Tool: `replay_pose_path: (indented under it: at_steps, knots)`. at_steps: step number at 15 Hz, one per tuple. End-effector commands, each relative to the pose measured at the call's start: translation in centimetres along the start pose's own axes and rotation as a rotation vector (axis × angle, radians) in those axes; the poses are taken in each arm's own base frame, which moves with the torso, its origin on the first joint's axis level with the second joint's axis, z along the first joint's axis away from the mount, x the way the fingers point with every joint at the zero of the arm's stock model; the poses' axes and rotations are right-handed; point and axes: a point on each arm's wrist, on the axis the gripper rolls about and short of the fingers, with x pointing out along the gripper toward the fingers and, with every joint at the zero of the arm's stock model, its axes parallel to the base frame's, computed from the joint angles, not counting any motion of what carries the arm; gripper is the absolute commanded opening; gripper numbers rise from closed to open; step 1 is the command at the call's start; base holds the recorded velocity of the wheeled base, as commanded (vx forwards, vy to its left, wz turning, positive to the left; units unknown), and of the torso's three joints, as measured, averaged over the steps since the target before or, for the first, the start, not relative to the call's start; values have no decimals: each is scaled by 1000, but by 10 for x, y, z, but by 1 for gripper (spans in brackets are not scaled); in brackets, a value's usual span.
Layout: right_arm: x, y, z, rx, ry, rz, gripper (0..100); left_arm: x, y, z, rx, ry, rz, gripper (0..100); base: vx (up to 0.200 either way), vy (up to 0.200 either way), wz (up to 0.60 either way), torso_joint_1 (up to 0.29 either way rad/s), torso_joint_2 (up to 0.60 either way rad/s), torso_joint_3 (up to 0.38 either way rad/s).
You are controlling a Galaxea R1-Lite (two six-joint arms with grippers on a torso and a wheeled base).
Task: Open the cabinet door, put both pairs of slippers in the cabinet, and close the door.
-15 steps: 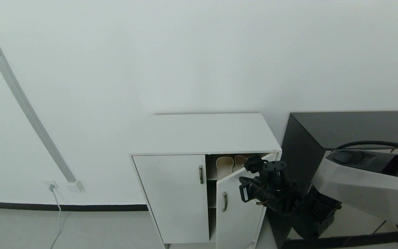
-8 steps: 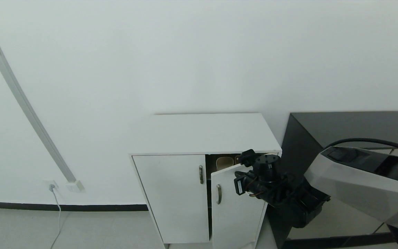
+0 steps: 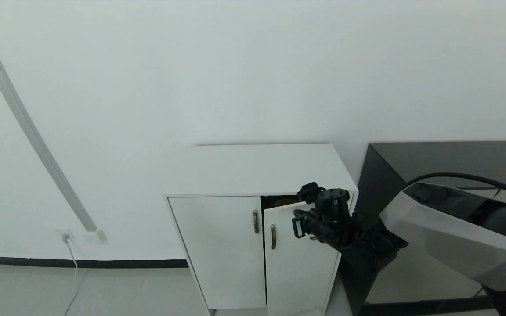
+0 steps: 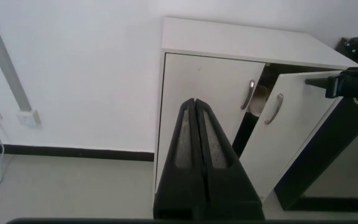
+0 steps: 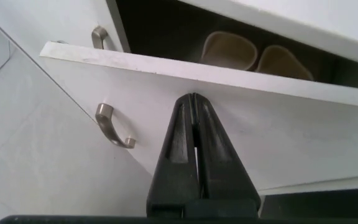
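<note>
At the far left a grey conduit strip [image 3: 24,120] runs slantwise down the white wall to a wall socket [image 3: 64,235] just above the dark skirting. The left gripper [image 4: 195,106] hangs well back from the furniture, its two fingers pressed together on nothing. The white two-door cabinet [image 3: 262,169] stands against the wall, its left door [image 3: 218,245] shut flat. The right door [image 3: 301,263] is ajar by a narrow wedge, with its curved metal handle [image 3: 272,237] close beside the left one. Through the gap a pair of beige slippers [image 5: 230,51] lies toes-out on the upper shelf; where the second pair lies cannot be told. The right gripper [image 5: 194,102] is closed with nothing between its fingers, the tips seemingly laid on the door's outer face below the top edge. To the right stands a black sideboard [image 3: 455,160]. The door looks like a stiff, light panel that should swing easily on its hinges. It needs no grasp, only a flat push near the handle side, though the smooth finish may let the tips skate. The slippers look soft and light; they seem to sit clear of the closing edge.
</note>
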Motion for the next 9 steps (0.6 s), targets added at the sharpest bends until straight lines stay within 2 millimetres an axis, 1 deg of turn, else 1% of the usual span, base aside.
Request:
replay_pose_path:
  at_steps: [1, 9]
  knots:
    - [6, 1, -2, 0, -1, 0, 0, 0, 0, 0, 0, 0, 1, 0, 0, 0, 0, 0, 0, 0]
    - [19, -5, 5, 4, 2, -21, 0, 0, 0, 0, 0, 0, 1, 0, 0, 0, 0, 0, 0, 0]
